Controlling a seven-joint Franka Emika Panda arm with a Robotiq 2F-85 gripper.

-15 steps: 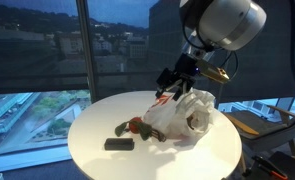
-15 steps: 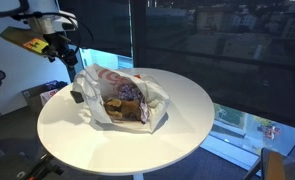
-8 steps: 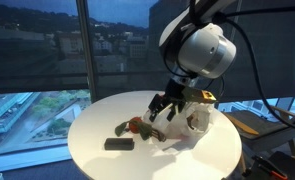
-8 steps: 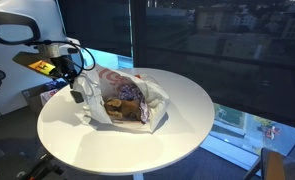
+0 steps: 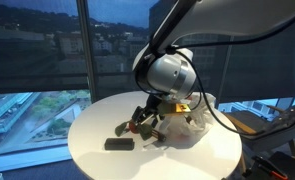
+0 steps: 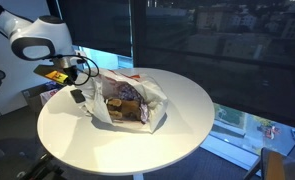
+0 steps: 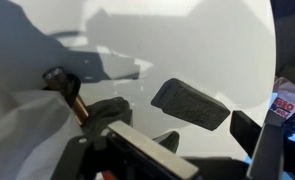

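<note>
At mid-frame, tool (image 5: 141,122): spread wide, nothing pinched; hanging low over the worktop beside the bag's left edge, just above and to the right of the block in an exterior view.
Tool, seen from the opposite side (image 6: 83,73): upper left of frame, just above the block and at the bag's left edge.
Fingers (image 7: 249,128): dark, rising from the bottom edge of the wrist view, set well apart, touching nothing visible.
Block (image 5: 117,144): dark, flat, rectangular; lying on bare worktop at lower left of the tool, near it but apart; in an exterior view (image 6: 76,96) just left of the bag; in the wrist view (image 7: 190,104) right of centre, slanted across the frame, between and beyond the fingers.
Stick-like piece (image 7: 70,95): brown shaft with a dark rounded head, left side of the wrist view, at the edge of the white bag; kind not clear.
Bag (image 5: 192,118): white crumpled plastic, lying right of centre on the worktop; in an exterior view (image 6: 127,98) mouth open towards the camera, brown and purple contents inside.
Worktop (image 5: 92,122): round, white, filling the lower half in both exterior views.
Arm (image 5: 167,70): pale rounded joint directly above the tool.
Window (image 5: 47,50): dark glass behind, dusk cityscape beyond.
</note>
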